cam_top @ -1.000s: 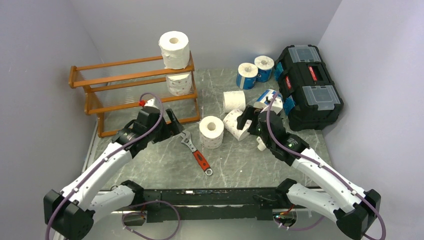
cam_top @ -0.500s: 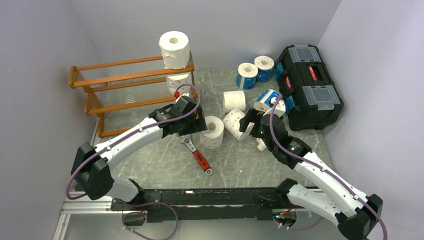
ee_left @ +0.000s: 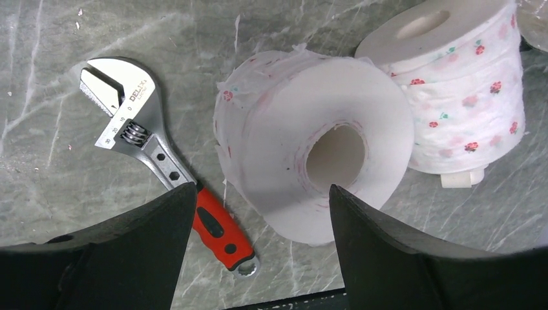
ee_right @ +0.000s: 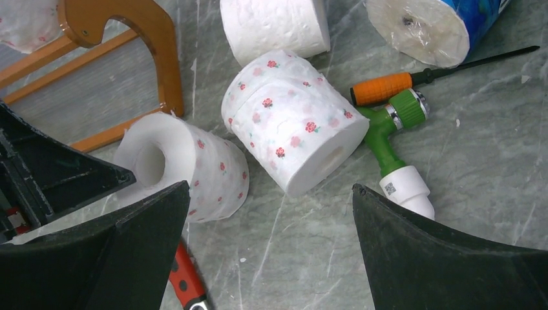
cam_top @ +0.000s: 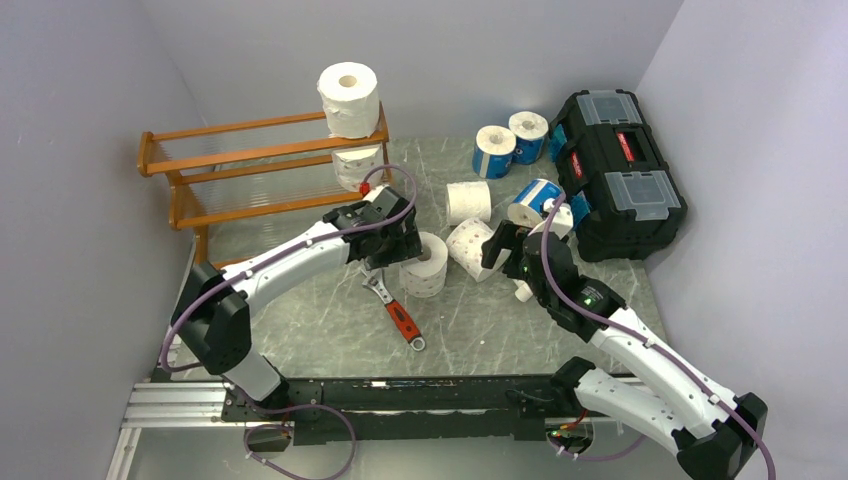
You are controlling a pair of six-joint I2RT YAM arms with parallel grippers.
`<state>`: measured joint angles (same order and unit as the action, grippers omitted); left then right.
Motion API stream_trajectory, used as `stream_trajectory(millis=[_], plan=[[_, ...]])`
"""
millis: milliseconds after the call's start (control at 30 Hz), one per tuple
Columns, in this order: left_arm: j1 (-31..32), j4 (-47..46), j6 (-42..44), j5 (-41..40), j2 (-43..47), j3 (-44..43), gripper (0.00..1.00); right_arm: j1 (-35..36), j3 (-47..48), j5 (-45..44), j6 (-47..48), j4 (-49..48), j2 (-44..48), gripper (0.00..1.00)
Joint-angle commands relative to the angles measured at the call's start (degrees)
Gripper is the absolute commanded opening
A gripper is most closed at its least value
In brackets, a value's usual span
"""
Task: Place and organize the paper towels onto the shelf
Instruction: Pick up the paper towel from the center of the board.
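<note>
Soft white paper towel roll with reddish print stood on end, just beside a red-handled steel wrench, not yet on the orange-brown wooden shelf. Left gripper hung over it, jaws spread wide; right gripper gaped empty too. Light, squashy stuff, likely: pinch gently across the sides.

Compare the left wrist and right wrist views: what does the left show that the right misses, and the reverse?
Only the left wrist view shows the silver head of the wrench. Only the right wrist view shows the shelf, a plain white roll and an orange-handled screwdriver. Both show the upright printed roll, the flowered roll beside it, and the wrench's red handle.
</note>
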<state>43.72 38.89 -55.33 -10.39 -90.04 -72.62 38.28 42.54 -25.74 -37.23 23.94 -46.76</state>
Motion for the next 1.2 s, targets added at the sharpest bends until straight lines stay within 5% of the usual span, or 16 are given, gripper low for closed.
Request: stream_trajectory(millis=[0, 667, 1167], plan=[[0.3, 1.7, -1.5, -2.4, -1.1, -2.5, 0.8, -0.1, -0.1, -1.3, 0.7, -0.4, 1.2, 0.98], [0.6, 3.8, -2.3, -3.6, -5.6, -6.8, 0.73, -0.2, -0.7, -0.6, 0.2, 0.1, 1.7, 0.98], [1.1, 4.1, -2.6, -3.9, -6.4, -6.8, 0.47, -0.2, -1.0, 0.1, 0.0, 0.2, 1.2, 0.97]])
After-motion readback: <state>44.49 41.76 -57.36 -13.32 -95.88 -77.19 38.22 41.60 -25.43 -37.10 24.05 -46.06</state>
